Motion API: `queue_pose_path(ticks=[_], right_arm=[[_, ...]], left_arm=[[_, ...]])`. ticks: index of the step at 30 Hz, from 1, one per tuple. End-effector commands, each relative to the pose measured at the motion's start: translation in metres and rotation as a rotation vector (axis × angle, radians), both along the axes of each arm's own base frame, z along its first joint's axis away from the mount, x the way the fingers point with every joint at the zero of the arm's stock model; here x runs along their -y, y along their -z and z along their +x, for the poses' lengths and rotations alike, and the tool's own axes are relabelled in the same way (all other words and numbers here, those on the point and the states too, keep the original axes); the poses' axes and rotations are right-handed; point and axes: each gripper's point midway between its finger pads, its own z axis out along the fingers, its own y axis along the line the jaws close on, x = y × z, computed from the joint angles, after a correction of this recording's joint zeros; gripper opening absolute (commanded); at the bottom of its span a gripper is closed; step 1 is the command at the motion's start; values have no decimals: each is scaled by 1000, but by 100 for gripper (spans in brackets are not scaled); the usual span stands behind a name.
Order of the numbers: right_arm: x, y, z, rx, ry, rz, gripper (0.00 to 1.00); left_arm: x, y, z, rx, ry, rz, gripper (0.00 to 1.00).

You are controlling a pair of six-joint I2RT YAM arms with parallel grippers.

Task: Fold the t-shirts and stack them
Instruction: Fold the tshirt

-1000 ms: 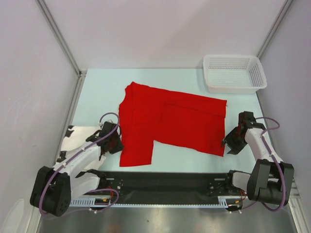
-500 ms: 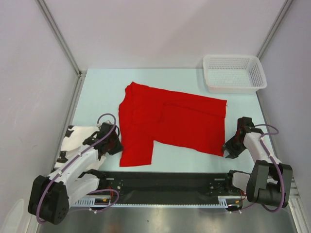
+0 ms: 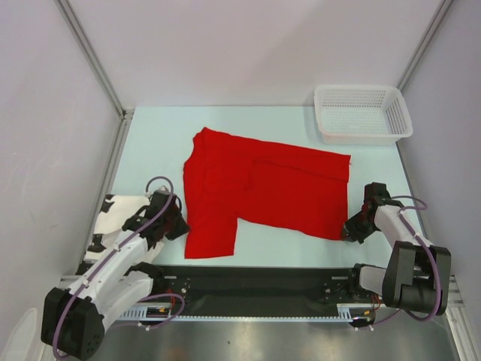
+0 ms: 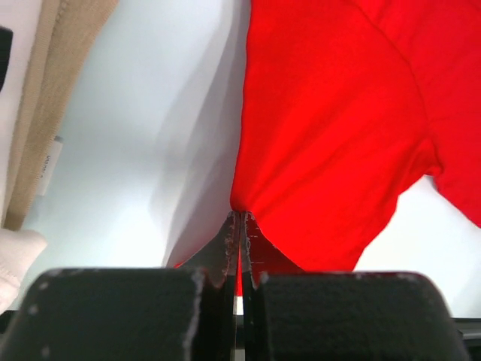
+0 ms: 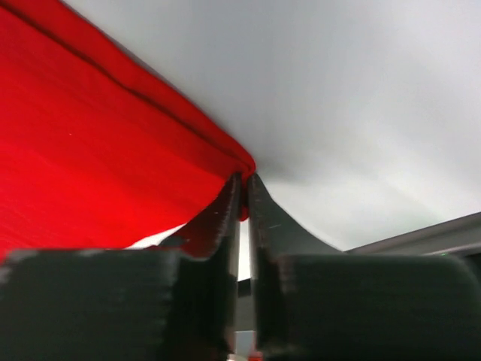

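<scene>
Left gripper (image 3: 177,222) and right gripper (image 3: 351,229) are both pinched shut on the red t-shirt (image 3: 285,188), one on its left edge and one on its near right corner. The red t-shirt lies in the middle of the table (image 3: 158,135), long way left to right, reaching from both toward the far edge. Bare table shows past it, and the white basket (image 3: 364,136) sits in the far right corner.
</scene>
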Motion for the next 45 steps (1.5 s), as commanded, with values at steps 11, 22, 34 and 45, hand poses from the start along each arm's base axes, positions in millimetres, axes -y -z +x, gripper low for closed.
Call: queue_pose_path(ticks=[11, 22, 34, 45], right_arm=[[7, -18, 6, 30, -46, -58, 0], [5, -33, 24, 78, -128, -66, 0], [19, -63, 102, 155, -230, -97, 0], [38, -55, 162, 143, -219, -87, 0]], left_arm=[[5, -28, -5, 88, -42, -90, 0], [10, -62, 9, 182, 3, -97, 0], [30, -139, 131, 297, 141, 46, 0], [37, -149, 239, 284, 144, -33, 0]])
